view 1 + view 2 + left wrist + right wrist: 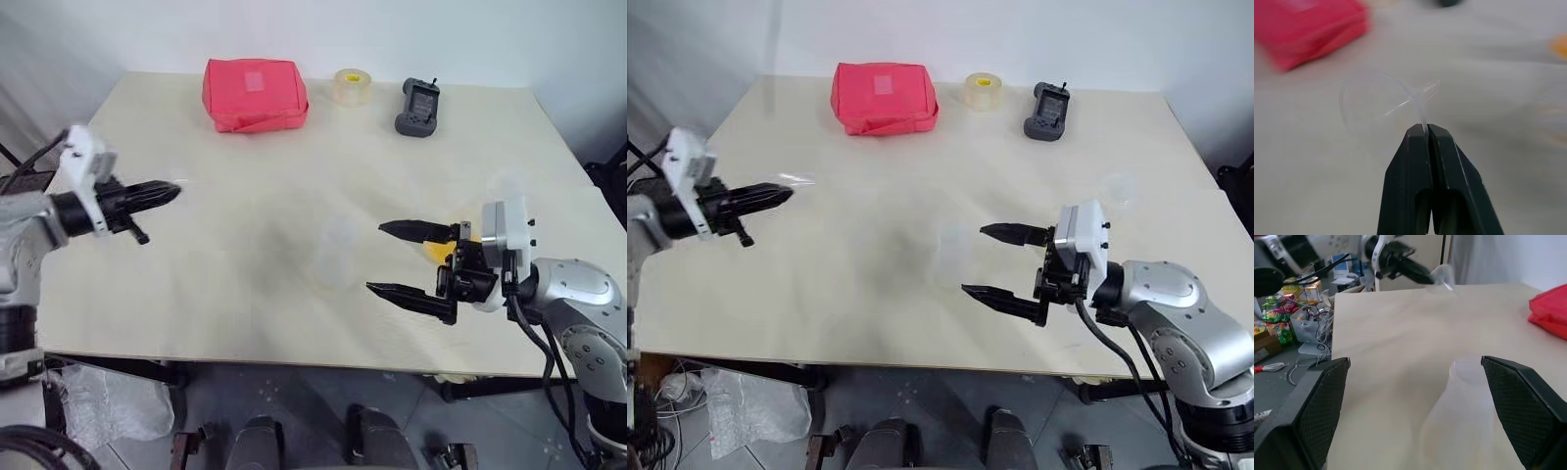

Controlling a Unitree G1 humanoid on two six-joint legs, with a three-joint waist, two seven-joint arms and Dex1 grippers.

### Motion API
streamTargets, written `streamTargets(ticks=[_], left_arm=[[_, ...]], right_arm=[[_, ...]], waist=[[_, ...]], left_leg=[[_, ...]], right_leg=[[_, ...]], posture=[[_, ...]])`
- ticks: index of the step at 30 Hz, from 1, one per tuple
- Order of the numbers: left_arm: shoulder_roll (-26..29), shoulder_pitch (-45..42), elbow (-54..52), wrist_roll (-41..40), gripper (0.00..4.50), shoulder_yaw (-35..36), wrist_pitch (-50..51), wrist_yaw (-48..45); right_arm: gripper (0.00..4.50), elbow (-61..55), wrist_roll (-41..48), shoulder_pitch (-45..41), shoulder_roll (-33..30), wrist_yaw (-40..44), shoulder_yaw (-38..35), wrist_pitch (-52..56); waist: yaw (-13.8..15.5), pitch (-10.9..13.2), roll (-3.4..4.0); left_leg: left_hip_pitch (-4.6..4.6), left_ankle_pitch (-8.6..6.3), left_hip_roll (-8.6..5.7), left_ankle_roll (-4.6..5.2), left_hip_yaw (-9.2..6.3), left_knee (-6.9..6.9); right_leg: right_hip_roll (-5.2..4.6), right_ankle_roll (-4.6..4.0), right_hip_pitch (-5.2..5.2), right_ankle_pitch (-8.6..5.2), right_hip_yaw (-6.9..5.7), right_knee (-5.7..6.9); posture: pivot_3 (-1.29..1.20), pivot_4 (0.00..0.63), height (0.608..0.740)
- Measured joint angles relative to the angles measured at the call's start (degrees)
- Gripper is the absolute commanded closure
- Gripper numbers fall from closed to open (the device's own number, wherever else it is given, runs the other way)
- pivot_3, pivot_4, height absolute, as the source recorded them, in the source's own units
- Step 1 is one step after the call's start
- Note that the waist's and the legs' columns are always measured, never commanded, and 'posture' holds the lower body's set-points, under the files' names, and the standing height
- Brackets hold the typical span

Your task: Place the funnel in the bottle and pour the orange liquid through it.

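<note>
My left gripper (172, 192) hangs above the table's left side, shut on the clear funnel (1376, 104) by its wide rim. The rest of the funnel sticks out past the fingertips (795, 180). The translucent whitish bottle (333, 251) stands upright in the middle of the table. My right gripper (377, 258) is level and points at the bottle from the right, open wide, with nothing held. The bottle (1459, 416) stands just ahead of its fingertips. A patch of orange liquid (437, 250) shows behind the right gripper; its container is hidden.
A red pouch (255, 93), a yellowish tape roll (352, 86) and a dark handheld device (418, 106) lie along the table's far edge. A faint clear round thing (1117, 188) sits beyond the right wrist. Bare table (245, 245) lies between funnel and bottle.
</note>
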Motion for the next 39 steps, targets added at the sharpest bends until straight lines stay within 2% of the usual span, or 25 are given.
streamTargets(ticks=[4, 9, 13, 16, 20, 29, 36, 39], left_arm=[[-1.6, -6.6, 2.4, 0.2, 4.48, -4.7, -2.5, -6.7], [-6.3, -17.7, 11.2, 1.4, 4.48, -9.8, -9.8, -17.9], [-8.7, -23.1, 16.2, 3.2, 4.48, -13.2, -14.3, -26.1], [-11.4, -27.2, 20.9, 4.7, 4.48, -16.2, -17.9, -26.6], [-11.9, -30.7, 24.0, 4.4, 4.48, -21.1, -21.3, -26.6], [-14.8, -37.8, 32.5, 4.9, 4.48, -30.7, -33.3, -26.6], [-14.9, -39.0, 33.0, 5.7, 4.48, -35.9, -42.1, -26.6], [-14.7, -39.4, 32.8, 5.0, 4.48, -37.0, -42.6, -26.6]], right_arm=[[0.0, -0.7, -0.1, 1.5, 1.0, -1.1, 0.0, -0.2], [0.0, -2.2, 0.5, 4.1, 2.7, -3.4, -1.3, -0.4], [0.0, -3.7, 2.1, 7.3, 3.9, -4.9, -3.7, -1.2], [0.0, -5.7, 3.6, 11.5, 4.7, -5.9, -6.3, -1.8], [0.0, -8.3, 3.3, 19.2, 4.7, -6.1, -6.9, -2.5], [0.0, -10.4, -0.2, 20.7, 6.6, -9.4, -6.0, -5.6], [0.0, -10.4, -2.3, 22.3, 7.3, -10.4, -5.8, -7.5], [0.0, -10.5, -2.8, 22.7, 7.4, -10.6, -5.8, -7.9]], waist=[[-0.2, 0.0, -0.01], [0.1, 0.0, -0.04], [0.0, 0.0, -0.05], [0.1, 0.0, -0.06], [0.1, 0.0, -0.08], [0.1, 0.1, -0.09], [0.1, 0.1, -0.09], [0.1, 0.1, -0.09]], left_leg=[[-0.01, -0.01, 0.0, 0.01, 0.09, -0.01], [-0.05, -0.01, 0.0, 0.01, 0.12, 0.03], [-0.06, -0.01, 0.0, 0.02, 0.13, 0.03], [-0.07, -0.02, -0.01, 0.03, 0.12, 0.05], [-0.09, -0.04, -0.01, 0.07, 0.12, 0.05], [-0.08, -0.04, -0.01, 0.1, 0.14, 0.09], [-0.09, -0.05, -0.01, 0.13, 0.14, 0.09], [-0.09, -0.06, -0.01, 0.13, 0.13, 0.09]], right_leg=[[0.01, 0.0, -0.09, 0.0, 0.07, 0.0], [0.02, 0.0, -0.09, 0.0, 0.08, -0.04], [0.03, 0.01, -0.1, 0.0, 0.08, -0.05], [0.02, 0.01, -0.09, 0.01, 0.08, -0.05], [0.01, 0.03, -0.09, 0.02, 0.09, -0.09], [0.02, 0.03, -0.09, 0.02, 0.13, -0.09], [0.02, 0.03, -0.09, 0.02, 0.13, -0.11], [0.02, 0.03, -0.09, 0.02, 0.13, -0.1]], posture=[[0.0, 0.15, 0.74], [0.0, 0.15, 0.74], [0.0, 0.15, 0.74], [0.0, 0.15, 0.74], [0.0, 0.15, 0.74], [0.0, 0.15, 0.74], [0.0, 0.15, 0.74], [0.0, 0.15, 0.74]])
